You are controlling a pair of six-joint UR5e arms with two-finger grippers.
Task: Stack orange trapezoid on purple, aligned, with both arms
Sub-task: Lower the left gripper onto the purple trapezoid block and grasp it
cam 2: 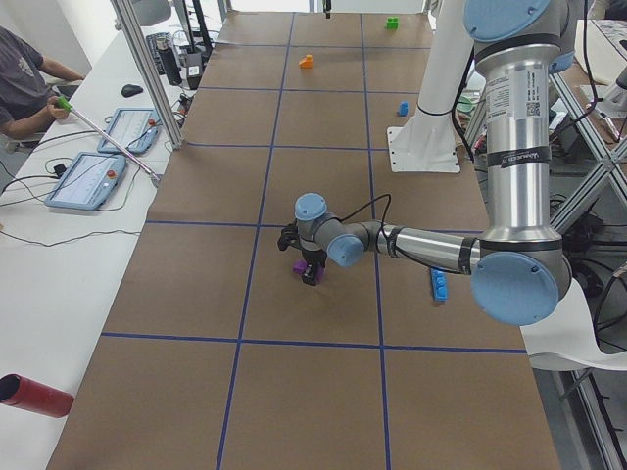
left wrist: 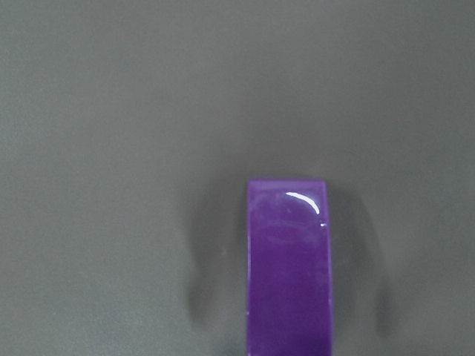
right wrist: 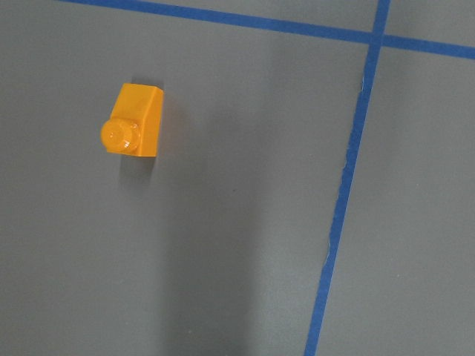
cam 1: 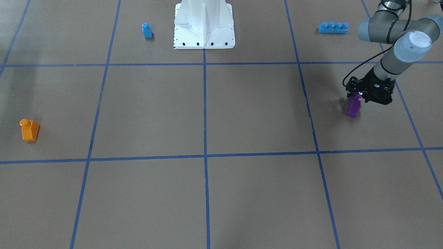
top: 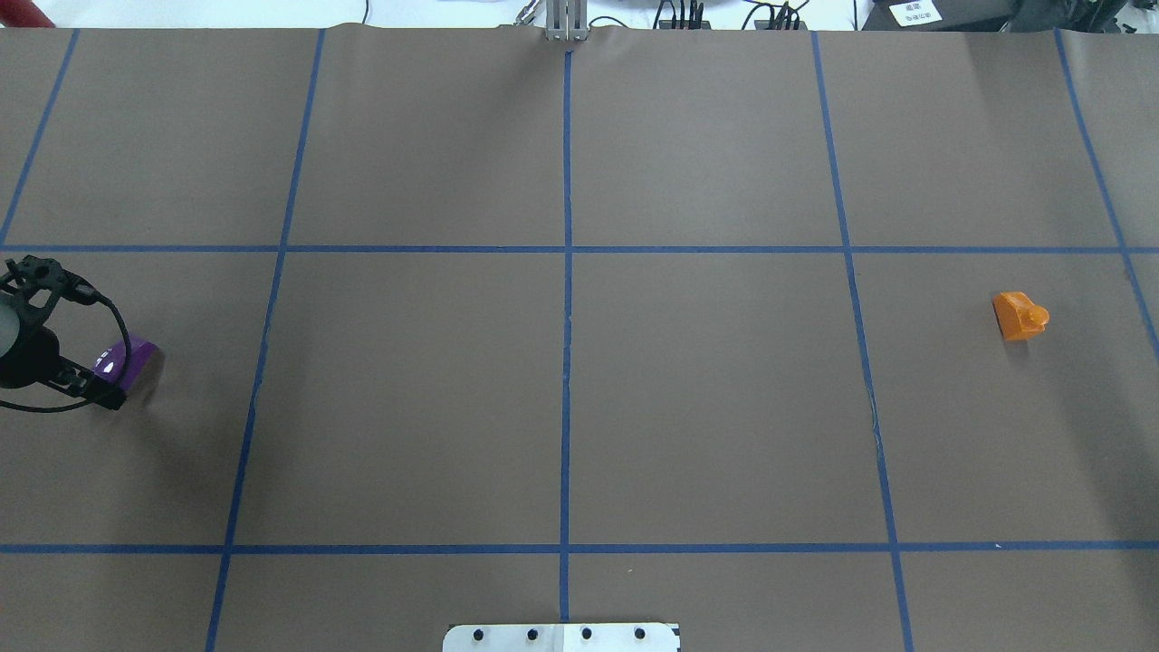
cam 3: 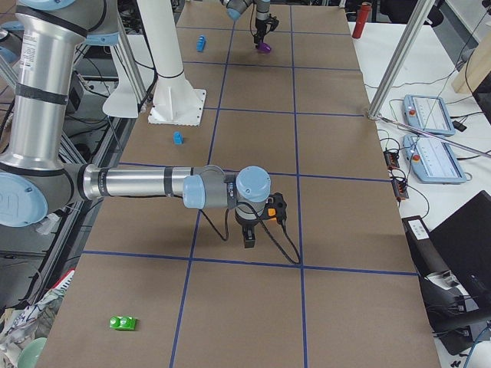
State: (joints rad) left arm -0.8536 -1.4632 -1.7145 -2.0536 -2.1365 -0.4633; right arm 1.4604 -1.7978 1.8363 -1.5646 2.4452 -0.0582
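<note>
Between left fingers (top: 101, 392) — purple (top: 131, 360), not yet clamped | right fingers (cam 3: 249, 234): gap unclear | orange trapezoid (top: 1019, 315) untouched

I see a purple block (left wrist: 287, 267) in the lower middle of my frame, slightly right, running off the bottom edge. A white glint marks its upper right corner. Plain grey tabletop (left wrist: 111, 111) surrounds it.

Front and overhead cameras look down from opposite sides, sharing the purple block (cam 1: 353, 107); left wrist seemingly closest.
</note>
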